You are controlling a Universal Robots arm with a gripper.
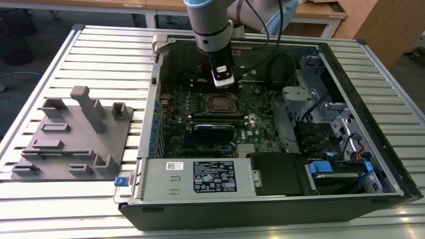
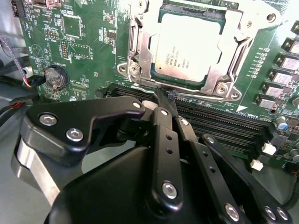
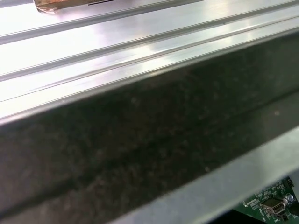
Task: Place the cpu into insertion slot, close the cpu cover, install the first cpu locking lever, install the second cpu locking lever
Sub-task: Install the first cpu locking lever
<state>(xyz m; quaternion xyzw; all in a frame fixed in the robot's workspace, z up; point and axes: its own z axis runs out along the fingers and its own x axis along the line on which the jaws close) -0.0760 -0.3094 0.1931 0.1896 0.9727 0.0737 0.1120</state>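
The dull silver, flat square cpu [image 2: 187, 44] lay in the slot [image 2: 132, 35], framed by the thin, shiny metal cover [image 2: 236, 44] lying flat over it. The gripper [image 2: 167, 95], its matte black fingers [image 2: 161, 126] pressed together, hung at the slot's edge above the green board [image 2: 88, 42].

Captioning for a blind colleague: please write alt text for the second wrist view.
The cpu lies flat under the lowered cpu cover, whose silvery frame surrounds its edges, on a green circuit board. The black gripper reaches in from the foreground, ending at the cover's near edge, beside long black memory slots.
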